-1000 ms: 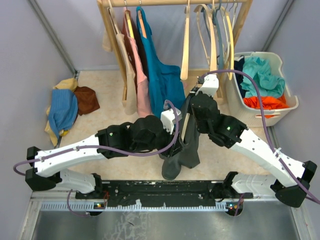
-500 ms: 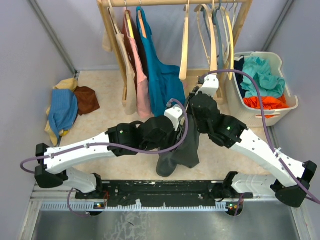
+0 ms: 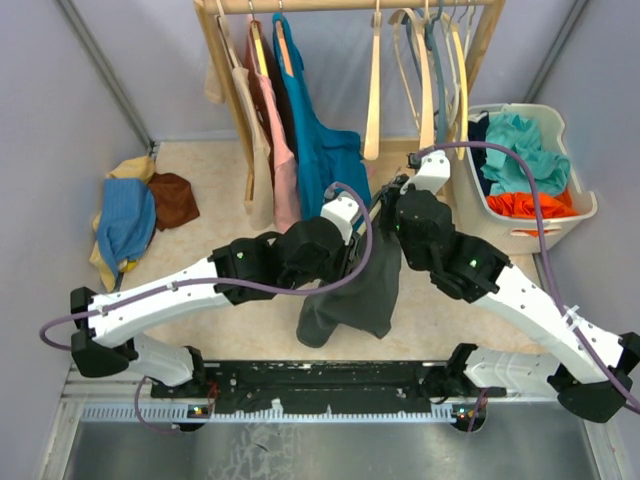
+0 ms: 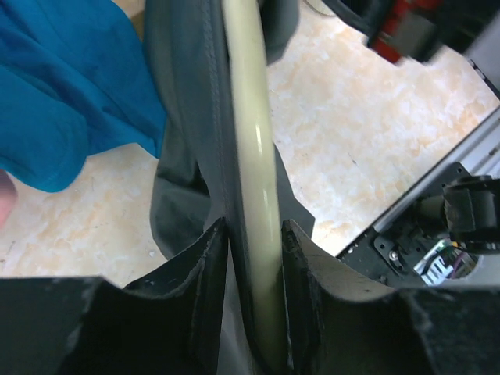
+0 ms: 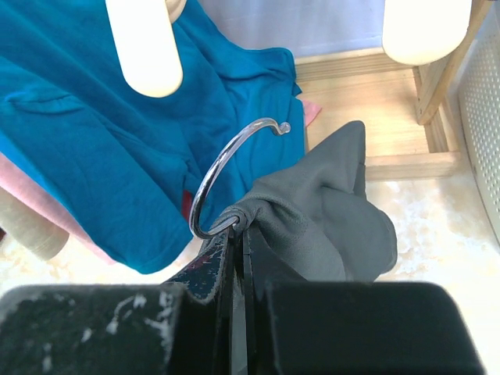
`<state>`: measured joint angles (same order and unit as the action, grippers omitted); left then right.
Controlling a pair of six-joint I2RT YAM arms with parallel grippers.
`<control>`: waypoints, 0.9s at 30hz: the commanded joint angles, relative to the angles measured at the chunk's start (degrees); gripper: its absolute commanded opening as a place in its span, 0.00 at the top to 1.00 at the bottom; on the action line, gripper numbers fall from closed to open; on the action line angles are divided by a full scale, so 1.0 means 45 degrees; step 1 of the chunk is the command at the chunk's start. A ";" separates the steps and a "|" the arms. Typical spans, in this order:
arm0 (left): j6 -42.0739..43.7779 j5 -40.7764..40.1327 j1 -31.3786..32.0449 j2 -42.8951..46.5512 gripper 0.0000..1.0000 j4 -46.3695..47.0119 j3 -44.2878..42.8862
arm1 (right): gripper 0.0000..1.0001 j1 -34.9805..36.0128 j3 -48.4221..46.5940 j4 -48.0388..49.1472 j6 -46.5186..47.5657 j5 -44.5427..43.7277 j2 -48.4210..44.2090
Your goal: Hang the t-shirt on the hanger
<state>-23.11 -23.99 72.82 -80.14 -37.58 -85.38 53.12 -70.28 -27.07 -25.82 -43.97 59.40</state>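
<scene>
While the left gripper [image 4: 251, 233] is part open around the hanger [image 4: 248, 117], the right gripper [image 5: 237, 238] pinches the t-shirt [image 5: 312, 226] edge.

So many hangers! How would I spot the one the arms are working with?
Find the wooden rack at the back; in front of it a grey t-shirt is held up. The hanger is the pale wooden one in that shirt, silver hook poking out. Only it is not on the rack.

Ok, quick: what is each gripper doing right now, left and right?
Left gripper: part open around the hanger, at its wooden arm.
Right gripper: closed, pinching the t-shirt just below the metal hook.
</scene>
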 commanded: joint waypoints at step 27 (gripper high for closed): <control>0.2552 -0.0156 -0.1147 -0.0583 1.00 0.0322 -0.1672 | 0.89 -0.0008 -0.0535 0.0545 0.0332 0.2711 -0.0641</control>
<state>-13.91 -24.60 68.34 -84.79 -37.04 -92.18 52.69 -70.15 -27.66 -25.50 -37.04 58.39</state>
